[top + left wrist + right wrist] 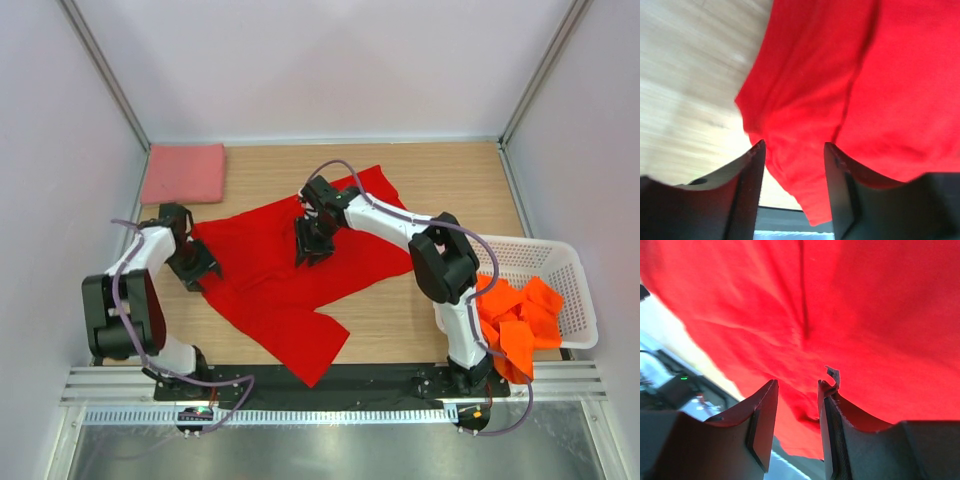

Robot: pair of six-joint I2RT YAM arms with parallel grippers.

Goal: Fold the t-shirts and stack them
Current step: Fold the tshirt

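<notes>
Two-handed, attending to one bright red t-shirt (270, 275), lying open and rumpled across the middle of the wooden table (430, 170) and stretching from near the far side down to the near edge. Poising the left gripper (200, 268) at the shirt's left border, low over the wood. Seen from the left wrist, holding that gripper (792, 146) with its fingers (747, 190) clearly parted, framing a hemmed corner of red cloth in the gap with bare table beside it, and pinching nothing. Poising the right gripper (310, 252) low over the shirt's upper middle, well apart from the left one. Seen from the right wrist, holding that gripper (796, 382) about half spread as well, showing creased red fabric between the fingers (762, 430) and beyond them, not closing on any of it. Lying folded flat in the far left corner, near the red one but apart from it: one salmon pink t-shirt (183, 173). Heaping in the white lattice basket (565, 265) at the right side of the table, and spilling over its near left rim: several orange t-shirts (515, 320).
</notes>
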